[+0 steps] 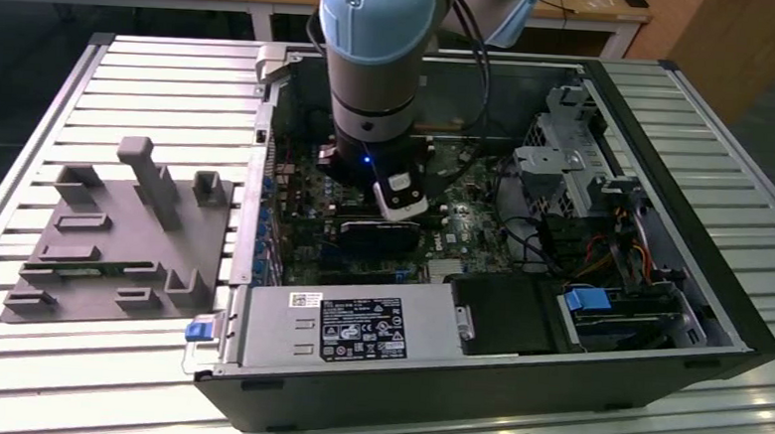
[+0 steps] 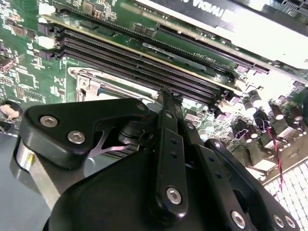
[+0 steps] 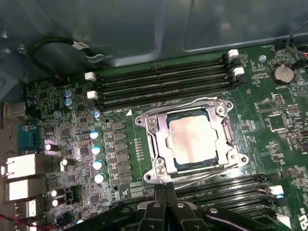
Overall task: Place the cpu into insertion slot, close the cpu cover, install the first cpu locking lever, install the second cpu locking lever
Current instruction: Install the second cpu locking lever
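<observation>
In the exterior view my tool (image 1: 406, 200) hangs inside the open computer case (image 1: 702, 293) on the slatted tabletop (image 1: 129, 74), just above the green board; a grey fixture plate (image 1: 121, 233) lies well apart toward the exterior view's left. In the second wrist view my fingers (image 2: 168, 144) are pressed together with nothing between them, over the memory slots (image 2: 139, 67). In the first wrist view the cpu (image 3: 192, 139) sits in the insertion slot (image 3: 158, 150), the cpu cover (image 3: 219, 135) lying flat around its silvery top, framed by wire levers (image 3: 211, 172).
</observation>
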You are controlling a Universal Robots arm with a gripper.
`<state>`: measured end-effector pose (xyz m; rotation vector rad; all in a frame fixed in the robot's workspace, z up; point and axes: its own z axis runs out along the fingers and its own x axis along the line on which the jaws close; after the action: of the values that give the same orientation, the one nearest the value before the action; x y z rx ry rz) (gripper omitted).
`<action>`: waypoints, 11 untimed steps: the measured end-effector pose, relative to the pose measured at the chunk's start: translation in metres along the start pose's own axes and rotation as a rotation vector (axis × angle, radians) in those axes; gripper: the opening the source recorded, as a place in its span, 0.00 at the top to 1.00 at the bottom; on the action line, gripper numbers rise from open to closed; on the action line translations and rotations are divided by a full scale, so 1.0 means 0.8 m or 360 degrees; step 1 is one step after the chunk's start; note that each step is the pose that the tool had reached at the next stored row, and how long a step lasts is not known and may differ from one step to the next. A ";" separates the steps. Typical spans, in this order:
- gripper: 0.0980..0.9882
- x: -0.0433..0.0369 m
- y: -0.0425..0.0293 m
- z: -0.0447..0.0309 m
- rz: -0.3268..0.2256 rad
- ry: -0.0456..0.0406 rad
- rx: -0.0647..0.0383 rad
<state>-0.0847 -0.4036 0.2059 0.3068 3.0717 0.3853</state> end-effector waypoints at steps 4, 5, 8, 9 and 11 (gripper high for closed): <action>1.00 0.001 -0.0015 0.0054 0.0002 0.0004 -0.0024; 1.00 0.001 -0.0019 0.0067 0.0002 0.0005 -0.0030; 1.00 0.001 -0.0028 0.0098 0.0003 0.0009 -0.0048; 1.00 0.001 -0.0029 0.0101 0.0003 0.0009 -0.0051; 1.00 0.003 -0.0034 0.0107 0.0003 0.0010 -0.0058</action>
<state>-0.0870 -0.4037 0.1970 0.3079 3.0666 0.4430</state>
